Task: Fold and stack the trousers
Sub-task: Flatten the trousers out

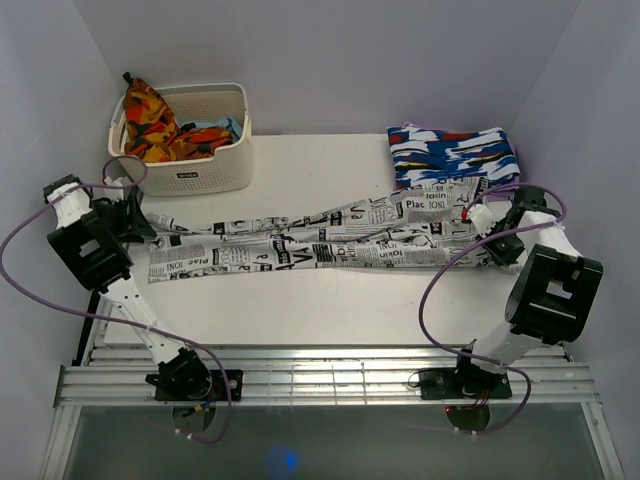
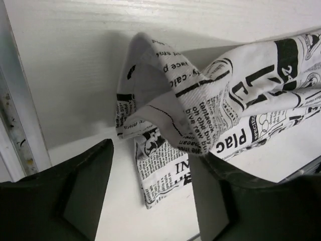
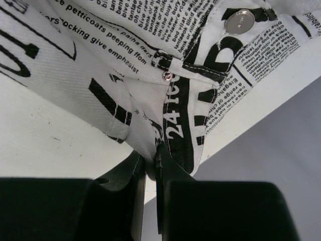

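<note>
Right end effector (image 3: pixel 150 153) is clamped on trousers (image 1: pixel 320 240) at waistband | left end effector (image 2: pixel 153 150) is held wide at cuff | 1 trousers stretched across surface (image 1: pixel 330 310), cuffs at left edge | 1 basket (image 1: pixel 200 170), 1 folded garment (image 1: pixel 450 155) behind | bare strip seen in front

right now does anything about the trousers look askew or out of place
The cuff of the trousers by the open left gripper is crumpled and peaked up off the table, not flat; the right gripper pinches the waist.
</note>
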Available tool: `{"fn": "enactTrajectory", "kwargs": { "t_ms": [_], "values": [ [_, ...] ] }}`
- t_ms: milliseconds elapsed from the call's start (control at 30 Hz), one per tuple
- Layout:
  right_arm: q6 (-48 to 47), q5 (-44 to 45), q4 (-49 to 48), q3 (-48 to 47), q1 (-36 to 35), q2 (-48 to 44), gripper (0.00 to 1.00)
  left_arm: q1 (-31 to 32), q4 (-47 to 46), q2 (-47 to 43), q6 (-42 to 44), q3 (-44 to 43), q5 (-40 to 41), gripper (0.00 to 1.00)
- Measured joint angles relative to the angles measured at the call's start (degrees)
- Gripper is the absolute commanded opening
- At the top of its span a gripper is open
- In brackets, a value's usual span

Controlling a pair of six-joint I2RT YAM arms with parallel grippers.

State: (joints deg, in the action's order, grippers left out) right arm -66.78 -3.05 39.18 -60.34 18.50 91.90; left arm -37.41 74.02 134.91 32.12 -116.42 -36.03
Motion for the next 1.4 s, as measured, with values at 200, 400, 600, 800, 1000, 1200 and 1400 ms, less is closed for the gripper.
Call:
{"fn": "enactTrajectory", "kwargs": {
  "t_ms": [200, 400, 600, 800, 1000, 1200, 1400],
  "values": [
    [0.4, 1.3, 0.0, 2.1, 0.3, -0.3, 0.08, -1.6, -7.1, -13.9, 2.0, 18.3, 2.0, 0.82],
    [0.4, 1.9, 0.0, 4.8, 0.3, -1.4, 0.08, -3.4, -10.4, -36.6, 6.3, 36.9, 5.5, 0.76],
    [0.0, 2.4, -0.4, 6.5, 0.3, -3.1, 0.08, -1.7, -18.3, -37.7, 4.3, 46.5, 7.9, 0.76],
    [-1.0, 3.6, -0.4, 7.8, 0.3, -3.7, 0.08, 2.5, -26.1, -32.0, 0.5, 49.4, 9.3, 0.65],
    [-2.4, 5.4, -1.2, 10.8, 0.3, -4.5, 0.08, 5.4, -31.0, -31.9, 1.0, 51.3, 14.7, 0.37],
    [-4.5, 6.6, -2.0, 14.8, 0.2, -7.2, 0.08, -0.3, -29.0, -34.1, 7.7, 54.1, 18.9, 0.11],
    [-7.2, 7.9, -1.2, 20.0, 0.4, -13.6, 0.76, -7.7, -21.6, -37.0, 16.1, 56.8, 25.6, 0.15]
  ]
}}
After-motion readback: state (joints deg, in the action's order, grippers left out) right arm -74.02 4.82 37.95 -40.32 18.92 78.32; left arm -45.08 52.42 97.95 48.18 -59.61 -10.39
